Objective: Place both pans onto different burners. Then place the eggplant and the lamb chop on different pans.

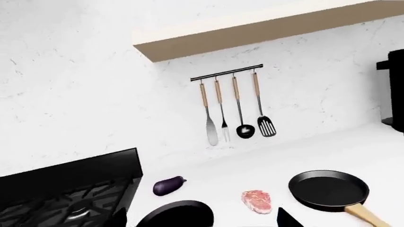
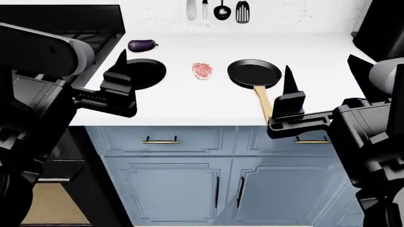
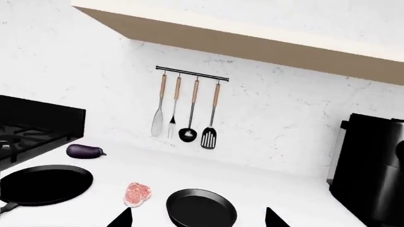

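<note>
- Left wrist view: eggplant [image 1: 168,185], lamb chop [image 1: 257,201] and the wooden-handled pan [image 1: 329,190] lie on the white counter [image 1: 315,156] beside the stove [image 1: 69,189]; nothing is cooking yet.
- Head view: the left gripper [image 2: 120,71] hovers over the flat pan [image 2: 146,73], the right gripper [image 2: 288,87] by the other's handle, both empty.
- Right wrist view: fingertips [image 3: 120,218] stand spread, touching nothing.

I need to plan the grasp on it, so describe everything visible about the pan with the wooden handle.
The wooden-handled pan is round, black and matte, with a raised rim and a light wooden handle pointing toward the robot. It sits flat and empty on the white counter, right of the lamb chop, not yet on the stove. Nothing touches it; the right gripper hangs near its handle.
</note>
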